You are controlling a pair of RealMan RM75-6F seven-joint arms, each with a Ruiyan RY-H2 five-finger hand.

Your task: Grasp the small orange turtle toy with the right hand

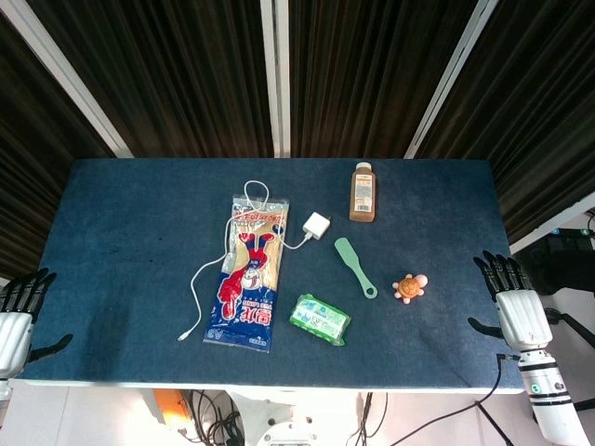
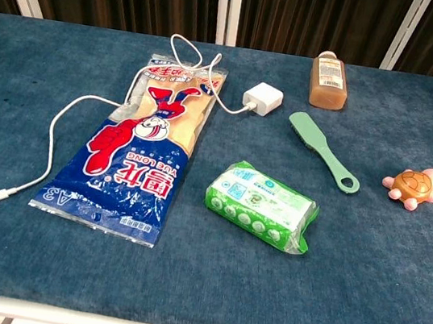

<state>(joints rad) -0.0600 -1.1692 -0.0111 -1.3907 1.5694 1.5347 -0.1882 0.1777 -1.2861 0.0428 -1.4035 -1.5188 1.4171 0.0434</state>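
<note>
The small orange turtle toy (image 1: 410,287) (image 2: 412,187) sits on the blue table (image 1: 121,242) toward its right side, right of the green brush. My right hand (image 1: 514,305) hovers off the table's right edge, fingers spread and empty, a short way right of the turtle. At the table's left edge my left hand (image 1: 19,311) is likewise open and holds nothing. Neither hand appears in the chest view.
A green brush (image 1: 355,267) (image 2: 323,150) lies just left of the turtle. A green packet (image 1: 320,319) (image 2: 262,205), a long red-and-blue snack bag (image 1: 249,274), a white charger (image 1: 315,226) with cable and a brown bottle (image 1: 363,192) lie further left and back.
</note>
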